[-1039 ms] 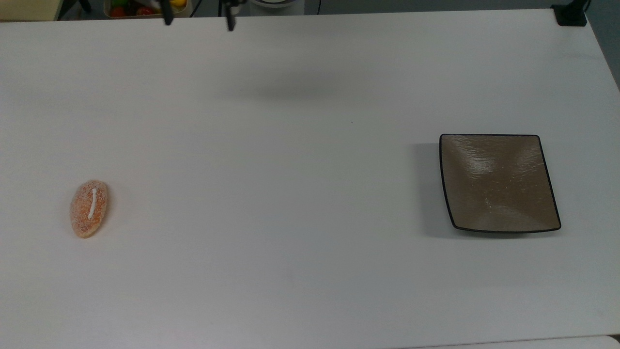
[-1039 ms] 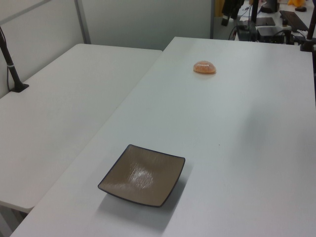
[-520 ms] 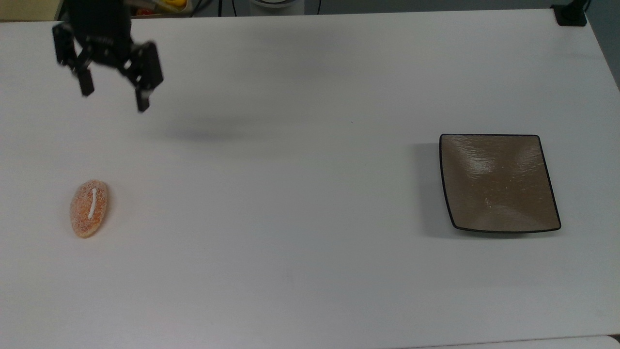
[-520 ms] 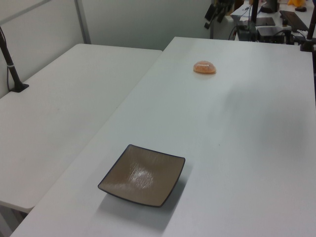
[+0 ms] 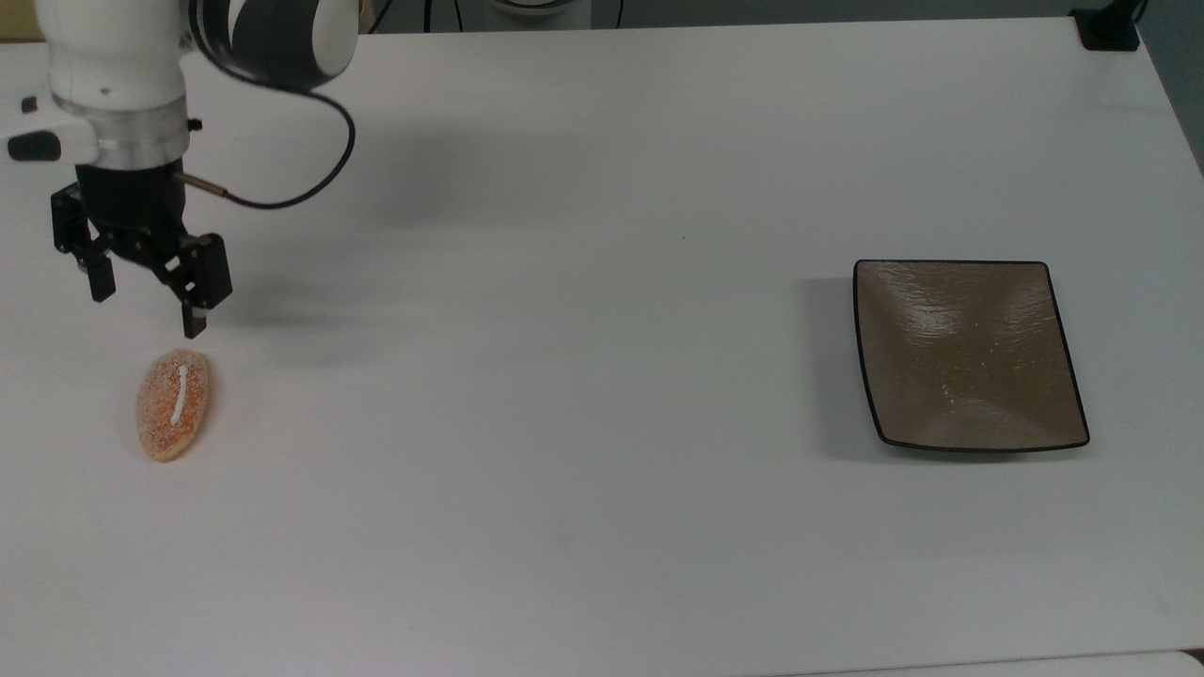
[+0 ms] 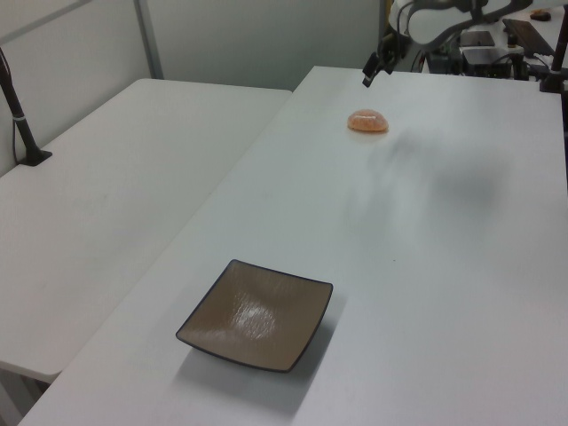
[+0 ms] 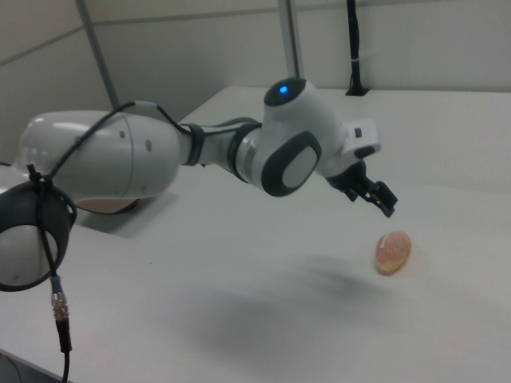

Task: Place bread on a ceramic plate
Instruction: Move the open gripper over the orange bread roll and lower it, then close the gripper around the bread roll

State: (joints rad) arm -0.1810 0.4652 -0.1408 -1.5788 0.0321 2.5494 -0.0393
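The gripper (image 5: 146, 306) hangs in the air with its two black fingers (image 5: 194, 320) spread apart and nothing between them. It sits above the white table (image 5: 583, 376), just on the far side of the bread (image 5: 173, 404) in the top view, and apart from it. In the right view the gripper (image 7: 380, 199) shows up and to the left of the bread (image 7: 392, 252), clear of the crust; in the left view it (image 6: 375, 67) shows just beyond the bun (image 6: 367, 122), near the table's far edge.

Behind the fingers comes the black hand body, then a white wrist with a grey metal ring, and a thin black cable (image 5: 310, 160) looping from the wrist up to the next joint. In the right view the white arm (image 7: 152, 159) stretches in from the right view's left, with a blue light on one rounded joint.

The bread lies flat on the table near the top view's left edge, an orange, sugar-speckled oval with a white stripe along its top face. The ceramic plate (image 5: 969, 353) rests well apart from it, toward the top view's right: square, glossy brown-grey, thin black rim, with only a few pale specks on it. In the left view the plate (image 6: 257, 313) is nearest the camera, and a second white table (image 6: 115, 177) stands alongside to the left view's left.
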